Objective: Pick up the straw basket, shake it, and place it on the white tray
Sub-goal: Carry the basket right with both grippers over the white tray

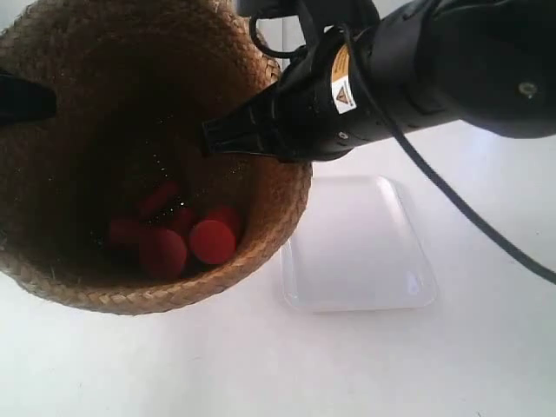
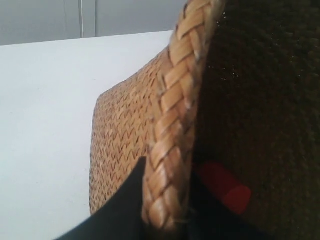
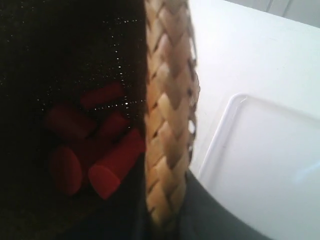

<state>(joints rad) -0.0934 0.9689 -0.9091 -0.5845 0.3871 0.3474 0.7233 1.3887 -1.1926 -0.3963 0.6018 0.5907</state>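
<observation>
Wrist views: L claw (image 2: 167, 212) + R claw (image 3: 162, 212) tight on straw basket (image 1: 278, 208) rim, tips part-hidden.

The black left gripper (image 2: 167, 205) clamps the rim of the brown woven straw basket (image 2: 125, 130) at nine o'clock, the black right gripper (image 3: 165, 212) at three

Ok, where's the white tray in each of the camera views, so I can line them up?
Exterior view: the white tray sits right of centre, just beside the straw basket.
Left wrist view: not in it.
Right wrist view: the white tray shows outside the basket, past its wall.
Shared landmark: the basket's braided rim, seen in all three.
</observation>
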